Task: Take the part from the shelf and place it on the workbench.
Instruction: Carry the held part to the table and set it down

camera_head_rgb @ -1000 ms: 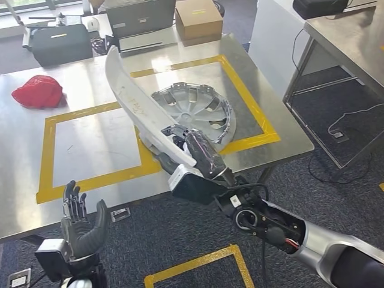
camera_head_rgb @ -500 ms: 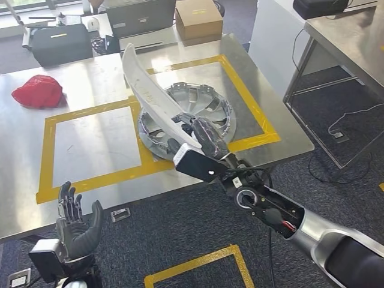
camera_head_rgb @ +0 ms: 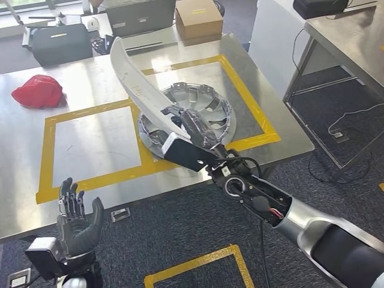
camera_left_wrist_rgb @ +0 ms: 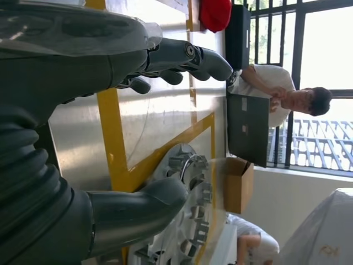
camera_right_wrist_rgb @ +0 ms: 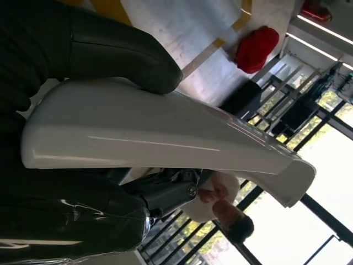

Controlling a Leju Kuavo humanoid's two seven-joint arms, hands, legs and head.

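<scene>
A long curved white trim part (camera_head_rgb: 138, 87) slants up over the steel workbench (camera_head_rgb: 27, 144), held at its lower end by my right hand (camera_head_rgb: 190, 129). Close up in the right wrist view, the white part (camera_right_wrist_rgb: 158, 135) lies between the thumb and the dark fingers (camera_right_wrist_rgb: 124, 52) of that hand. The part hangs above a silver wheel cover (camera_head_rgb: 206, 111) that lies in the right yellow-taped square. My left hand (camera_head_rgb: 74, 219) is low in front of the bench edge, palm up, fingers apart and holding nothing; the left wrist view shows its fingers (camera_left_wrist_rgb: 187, 58) spread.
A red cap (camera_head_rgb: 38, 91) lies at the bench's far left. A cardboard box (camera_head_rgb: 198, 18), a laptop (camera_head_rgb: 140, 18) and a black case (camera_head_rgb: 59, 42) stand behind. The left taped square (camera_head_rgb: 95, 144) is bare. A second table (camera_head_rgb: 348, 42) stands at right. A person (camera_left_wrist_rgb: 283, 96) sits beyond.
My right hand has swung the white part back to the left and a little higher, tip now nearer the bench's far edge. The left hand stays low and open, barely shifted.
</scene>
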